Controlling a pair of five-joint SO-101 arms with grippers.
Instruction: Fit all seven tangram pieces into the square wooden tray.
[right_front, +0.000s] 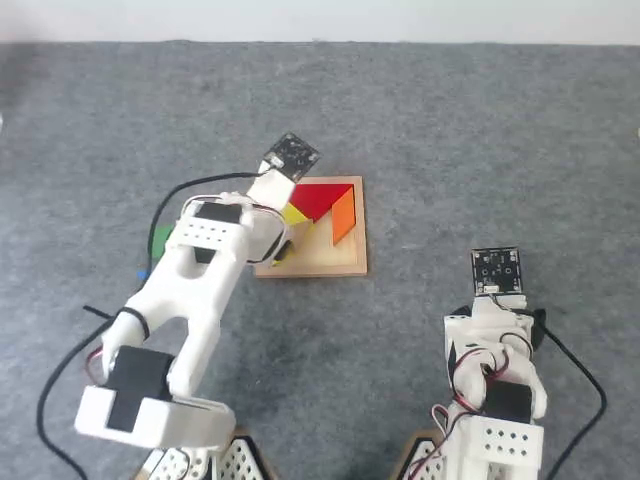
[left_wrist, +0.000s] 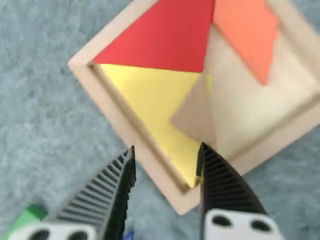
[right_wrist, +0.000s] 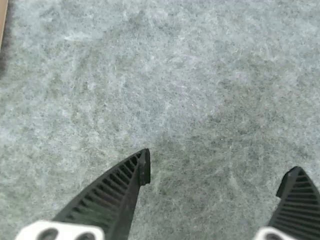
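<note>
Okay, green piece (right_front: 160, 238) lies left of centre on the worktop (right_front: 450, 120), beside the left arm and outside the tray (right_front: 350, 262). Left hand (left_wrist: 166, 150) hangs spread and empty over the tray's left rim, above the yellow piece (left_wrist: 150, 100). Right hand (right_wrist: 221, 160) is spread at lower right, well apart, so the left is nearer.
</note>
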